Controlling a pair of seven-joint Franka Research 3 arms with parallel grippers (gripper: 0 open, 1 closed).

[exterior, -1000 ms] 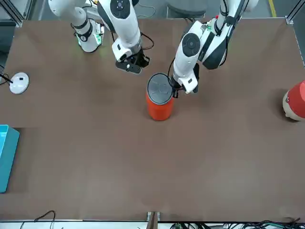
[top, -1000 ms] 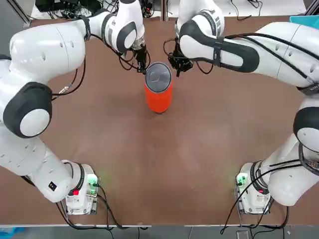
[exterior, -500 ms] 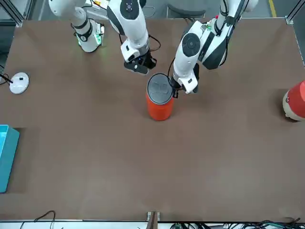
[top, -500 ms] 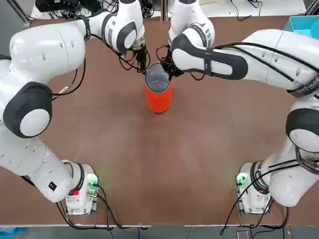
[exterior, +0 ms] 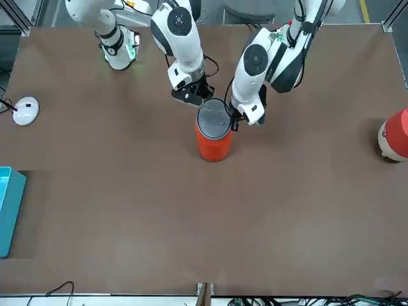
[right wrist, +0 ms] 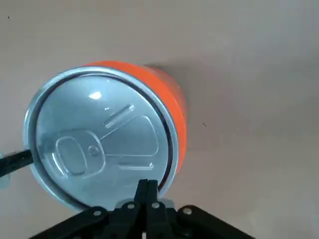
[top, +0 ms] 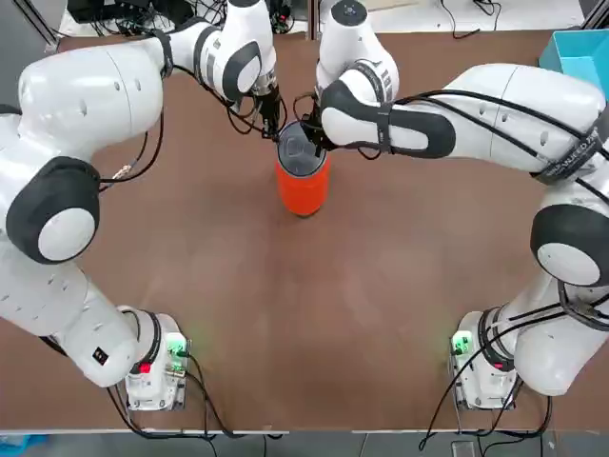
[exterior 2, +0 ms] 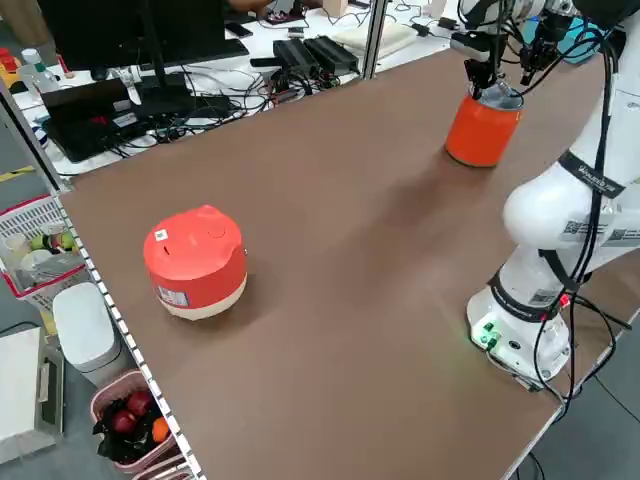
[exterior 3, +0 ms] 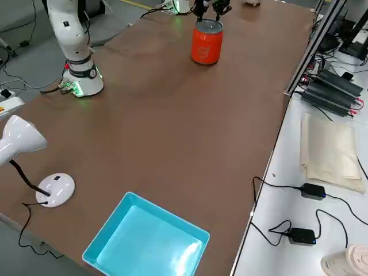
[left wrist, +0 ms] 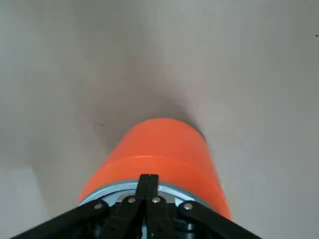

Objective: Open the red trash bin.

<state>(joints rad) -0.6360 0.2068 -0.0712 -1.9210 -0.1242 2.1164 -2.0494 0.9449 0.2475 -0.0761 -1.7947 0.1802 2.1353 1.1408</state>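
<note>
Table [top: 314, 314]: brown surface, both arm bases at its near edge.

Red trash bin [top: 303, 181]: orange-red cylinder standing upright toward the far middle of the table, silver-grey rim, round grey lid [right wrist: 102, 139] lying flat and closed in the rim; the lid carries a moulded pull-tab shape.

Left gripper [top: 273, 129]: at the bin's far-left rim, fingers pressed together with nothing between them, tips at the rim edge [left wrist: 148, 186].

Right gripper [top: 314, 136]: at the bin's far-right rim, fingers likewise closed on nothing, tips just at the lid's edge [right wrist: 148, 191].

Off to the sides, well apart from the bin: teal box [exterior 3: 146, 244] and white lamp [exterior 3: 34, 167] on the robot's right; red-and-cream rice cooker [exterior 2: 195, 262] on the robot's left.
</note>
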